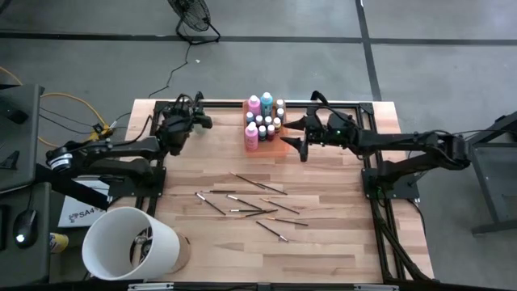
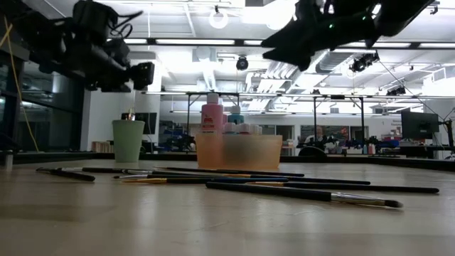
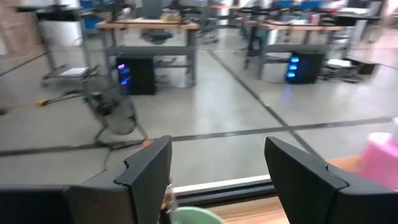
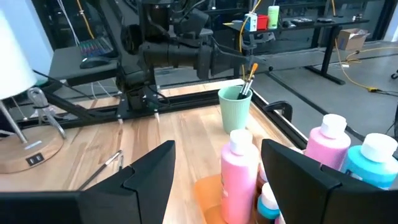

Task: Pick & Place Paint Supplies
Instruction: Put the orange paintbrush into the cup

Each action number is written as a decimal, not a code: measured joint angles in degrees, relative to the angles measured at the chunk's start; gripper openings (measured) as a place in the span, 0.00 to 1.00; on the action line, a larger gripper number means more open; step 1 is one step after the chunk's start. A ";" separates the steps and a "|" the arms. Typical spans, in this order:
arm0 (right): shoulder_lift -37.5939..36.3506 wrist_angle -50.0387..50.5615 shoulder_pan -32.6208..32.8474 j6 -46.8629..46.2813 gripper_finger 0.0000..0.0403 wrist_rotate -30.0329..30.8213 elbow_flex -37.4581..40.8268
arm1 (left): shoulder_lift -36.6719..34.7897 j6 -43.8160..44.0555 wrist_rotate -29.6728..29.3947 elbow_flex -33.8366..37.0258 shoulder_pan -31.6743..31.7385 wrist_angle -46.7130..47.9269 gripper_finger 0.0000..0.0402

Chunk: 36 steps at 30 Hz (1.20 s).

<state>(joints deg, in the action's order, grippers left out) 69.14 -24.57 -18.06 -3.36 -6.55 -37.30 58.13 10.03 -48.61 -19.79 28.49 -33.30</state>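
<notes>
1. Wooden surface (image 1: 323, 259) stands in a big workshop with a grey floor; a white bucket (image 1: 129, 246) is at its near left corner.
2. Left tool (image 1: 204, 121) hangs over the far left part, fingers spread wide and holding nothing.
3. Right tool (image 1: 296, 133) hangs just beside the orange tray (image 1: 279, 145), also wide open and empty.
4. Pink and teal bottles (image 1: 253, 105) and the tiny bottles (image 1: 266, 125) already stand in the tray.
5. Green cup (image 4: 234, 109) holds what looks like 2 brushes.
6. About 10 brushes (image 1: 250, 202) lie scattered in the middle of the surface, well apart from the cup.
7. My judgement: the bottles are done, most brushes are left.
</notes>
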 joint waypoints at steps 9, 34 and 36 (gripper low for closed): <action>-8.46 12.41 5.31 -1.51 0.58 6.60 -0.02 | -8.15 -7.82 11.02 0.00 -0.04 -0.07 0.63; -5.32 27.52 25.64 -11.46 0.56 15.40 -6.76 | -14.96 -18.86 38.40 -4.07 0.00 4.12 0.63; -2.28 30.88 28.65 -12.50 0.56 17.09 -9.73 | -14.96 -18.83 40.50 -5.80 0.00 5.55 0.63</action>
<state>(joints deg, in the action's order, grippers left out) 66.86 6.31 10.58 -15.86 10.53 -47.03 43.18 -8.80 -8.11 -25.59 28.49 -27.74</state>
